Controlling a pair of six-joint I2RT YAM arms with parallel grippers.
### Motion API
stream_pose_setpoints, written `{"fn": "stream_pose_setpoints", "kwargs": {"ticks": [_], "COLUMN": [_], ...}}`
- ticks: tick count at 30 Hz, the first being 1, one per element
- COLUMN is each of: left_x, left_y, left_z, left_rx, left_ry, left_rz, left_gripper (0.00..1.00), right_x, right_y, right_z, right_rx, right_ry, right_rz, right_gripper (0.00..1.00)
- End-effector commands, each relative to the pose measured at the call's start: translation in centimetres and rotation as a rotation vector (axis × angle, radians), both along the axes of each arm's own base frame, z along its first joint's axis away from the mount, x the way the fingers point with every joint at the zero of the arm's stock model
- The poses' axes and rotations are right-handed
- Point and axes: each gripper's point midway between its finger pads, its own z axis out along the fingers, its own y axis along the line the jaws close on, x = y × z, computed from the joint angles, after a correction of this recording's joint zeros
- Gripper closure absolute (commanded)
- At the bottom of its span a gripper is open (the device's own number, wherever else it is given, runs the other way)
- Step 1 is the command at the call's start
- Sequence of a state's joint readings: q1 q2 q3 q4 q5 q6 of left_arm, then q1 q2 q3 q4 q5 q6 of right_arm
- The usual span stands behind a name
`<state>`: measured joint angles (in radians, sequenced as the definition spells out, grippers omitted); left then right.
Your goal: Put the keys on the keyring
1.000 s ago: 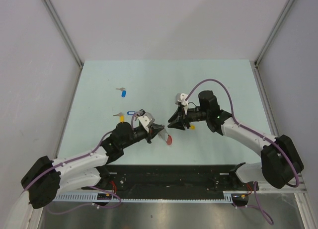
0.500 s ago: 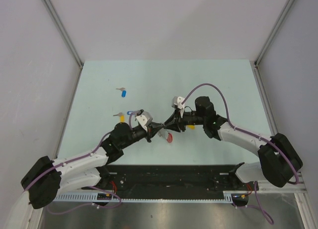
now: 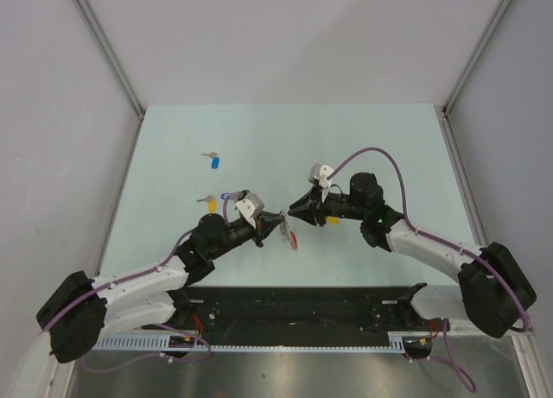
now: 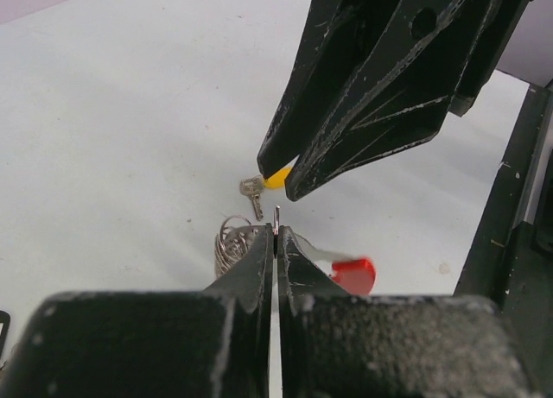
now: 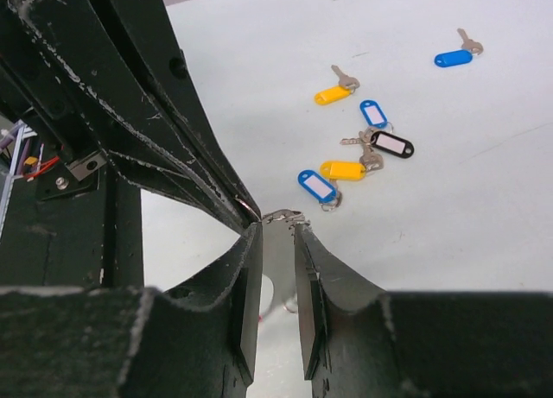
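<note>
My left gripper (image 3: 275,223) is shut on the metal loop of the keyring (image 4: 276,218). The keyring's wire coil (image 4: 231,243) and red plastic arc (image 4: 354,274) hang beside the fingers, and the red arc also shows in the top view (image 3: 294,239). My right gripper (image 3: 293,211) faces it tip to tip, jaws a narrow gap apart. The loop's end (image 5: 283,216) lies just across its fingertips (image 5: 251,239). Several keys lie on the table: blue (image 5: 454,58), yellow (image 5: 333,95), blue (image 5: 373,113), dark (image 5: 393,144), yellow (image 5: 343,169) and blue (image 5: 316,186).
Another yellow-tagged key (image 3: 333,220) lies on the table under the right gripper and shows in the left wrist view (image 4: 263,182). A lone blue key (image 3: 216,161) lies at the far left. A black rail (image 3: 302,307) runs along the table's near edge.
The right gripper has kept its tips next to the left gripper's tips. The left gripper has held the keyring in place.
</note>
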<state>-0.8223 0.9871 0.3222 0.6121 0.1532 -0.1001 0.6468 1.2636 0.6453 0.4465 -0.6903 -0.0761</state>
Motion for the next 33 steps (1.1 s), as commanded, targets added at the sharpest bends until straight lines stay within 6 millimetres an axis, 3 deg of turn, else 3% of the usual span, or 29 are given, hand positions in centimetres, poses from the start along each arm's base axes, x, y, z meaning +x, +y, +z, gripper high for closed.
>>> {"fn": "stream_pose_setpoints", "kwargs": {"ticks": [1, 11, 26, 33], "left_x": [0.4, 0.8, 0.5, 0.3], "left_y": [0.1, 0.4, -0.1, -0.2], "left_z": [1.9, 2.1, 2.2, 2.4], "left_rx": [-0.067, -0.079, -0.099, -0.106], "left_ry": [-0.03, -0.029, -0.026, -0.03], "left_rz": [0.029, 0.06, 0.029, 0.018], "left_gripper": [1.0, 1.0, 0.99, 1.0], "right_x": [0.4, -0.3, 0.4, 0.9], "right_y": [0.4, 1.0, 1.9, 2.1], "right_z": [2.0, 1.2, 0.4, 0.4], "right_rx": [0.06, 0.051, 0.054, 0.075], "right_ry": [-0.053, -0.041, -0.026, -0.025], "right_rz": [-0.031, 0.015, -0.023, -0.067], "right_gripper": [0.74, 0.74, 0.74, 0.8]}}
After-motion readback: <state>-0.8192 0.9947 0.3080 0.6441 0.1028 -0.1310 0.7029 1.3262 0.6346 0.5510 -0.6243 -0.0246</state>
